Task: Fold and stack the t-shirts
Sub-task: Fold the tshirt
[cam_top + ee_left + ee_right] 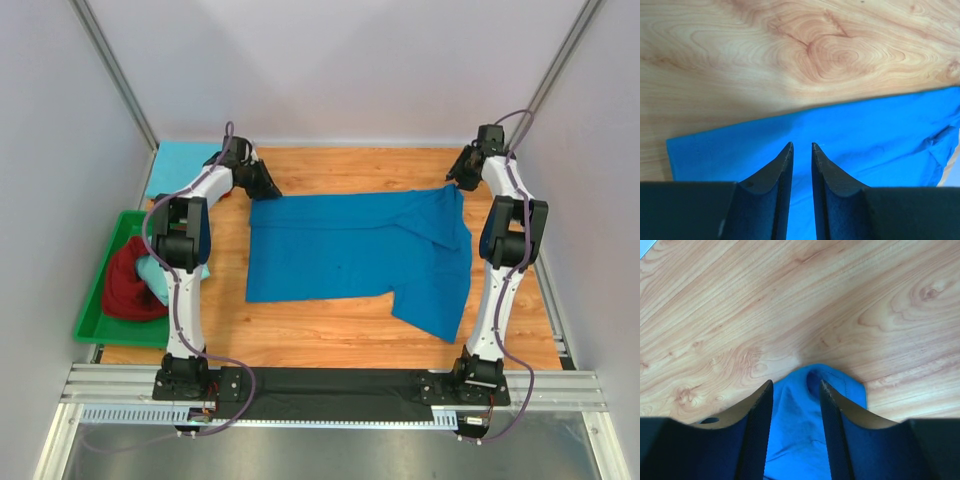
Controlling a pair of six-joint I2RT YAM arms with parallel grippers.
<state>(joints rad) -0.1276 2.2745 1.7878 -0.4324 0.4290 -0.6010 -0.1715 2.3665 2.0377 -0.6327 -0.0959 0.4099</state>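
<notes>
While the right tool (796,385) does not yet pinch the blue t-shirt (340,245), I cannot tell whether the left tool (802,146) does.

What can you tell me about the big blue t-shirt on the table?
The blue t-shirt is plain royal blue and looks like soft cloth. It lies spread sideways on the wooden table, mostly flat. What looks like a sleeve sticks out toward the near edge on the right. The left tool sits over its far left corner, fingers close together. The right tool has a bunched bit of the far right corner between its fingers.
</notes>
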